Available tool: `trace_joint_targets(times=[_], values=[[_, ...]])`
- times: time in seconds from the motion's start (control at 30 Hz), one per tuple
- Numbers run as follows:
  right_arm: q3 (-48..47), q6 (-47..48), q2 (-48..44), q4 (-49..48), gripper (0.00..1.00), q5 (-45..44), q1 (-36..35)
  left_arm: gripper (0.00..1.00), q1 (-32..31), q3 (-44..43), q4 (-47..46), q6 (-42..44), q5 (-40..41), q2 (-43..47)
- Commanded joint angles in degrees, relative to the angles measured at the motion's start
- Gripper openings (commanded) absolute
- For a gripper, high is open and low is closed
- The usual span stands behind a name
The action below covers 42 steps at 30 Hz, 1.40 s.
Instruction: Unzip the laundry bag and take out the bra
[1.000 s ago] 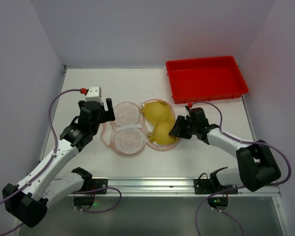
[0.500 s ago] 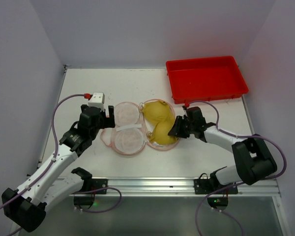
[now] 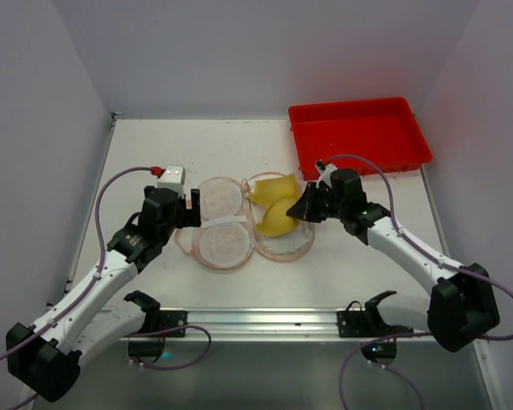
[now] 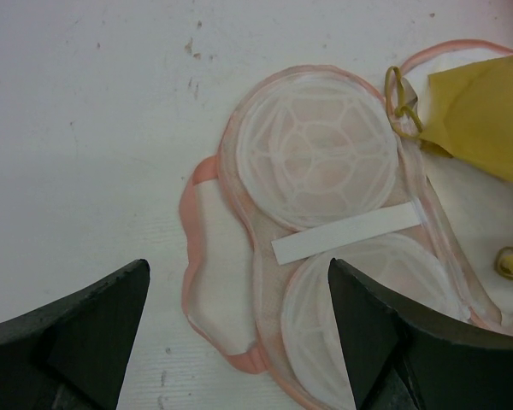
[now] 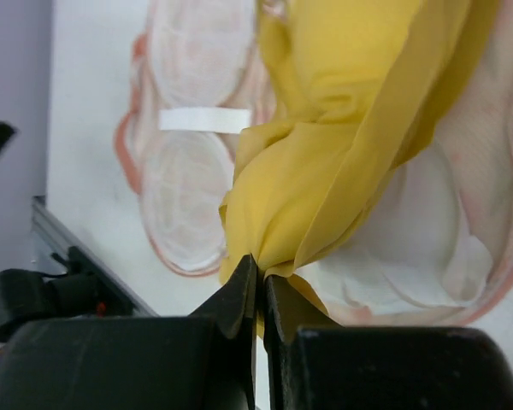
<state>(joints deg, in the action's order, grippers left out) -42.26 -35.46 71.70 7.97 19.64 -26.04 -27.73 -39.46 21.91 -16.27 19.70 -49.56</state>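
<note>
The laundry bag [image 3: 221, 222] lies open flat on the table, pale pink mesh inside up, with two round white cages and a white strap [image 4: 346, 233]. It also shows in the left wrist view [image 4: 316, 154] and the right wrist view [image 5: 192, 171]. The yellow bra [image 3: 274, 209] is lifted partly out of the bag's right half. My right gripper [image 3: 301, 207] is shut on a fold of the bra [image 5: 342, 162], its fingertips [image 5: 261, 286] pinching the fabric. My left gripper [image 3: 186, 205] is open and empty, hovering over the bag's left edge [image 4: 205, 256].
A red plastic tray [image 3: 359, 137] stands at the back right of the table. White walls close in the left, back and right. A metal rail [image 3: 265, 320] runs along the near edge.
My right gripper has risen and moved back with the bra, pulling its lower cup up out of the bag's right half. My left gripper has shifted slightly toward the bag.
</note>
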Motion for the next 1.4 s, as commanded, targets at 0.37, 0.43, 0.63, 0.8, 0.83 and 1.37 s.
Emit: trace_joint_targets(times=[0.37,0.43,0.63,0.8,0.83,1.37], values=[[-31.11,-2.06,-2.98,8.12,0.00,5.59,0.90,0.89,0.30,0.53,-1.61,1.16,0.51,0.34],[-36.45,-2.07,-1.75,8.64,0.00,5.33,1.78,0.89,0.39,0.53,-1.52,1.16,0.77,0.52],[-49.29,-2.24,5.54,9.00,0.00,1.90,8.81,0.89,0.39,0.70,-1.26,1.07,0.69,0.96],[-56.26,-4.26,15.63,8.04,0.00,3.20,16.63,0.89,0.30,0.88,-1.17,1.07,1.21,1.40],[-57.92,-4.52,17.14,7.77,0.00,3.65,17.68,0.89,0.30,0.88,-1.17,0.98,1.21,1.40],[-75.68,-4.53,45.26,6.71,0.00,-0.56,37.55,0.89,0.30,0.88,-1.43,1.24,-0.54,-0.62]])
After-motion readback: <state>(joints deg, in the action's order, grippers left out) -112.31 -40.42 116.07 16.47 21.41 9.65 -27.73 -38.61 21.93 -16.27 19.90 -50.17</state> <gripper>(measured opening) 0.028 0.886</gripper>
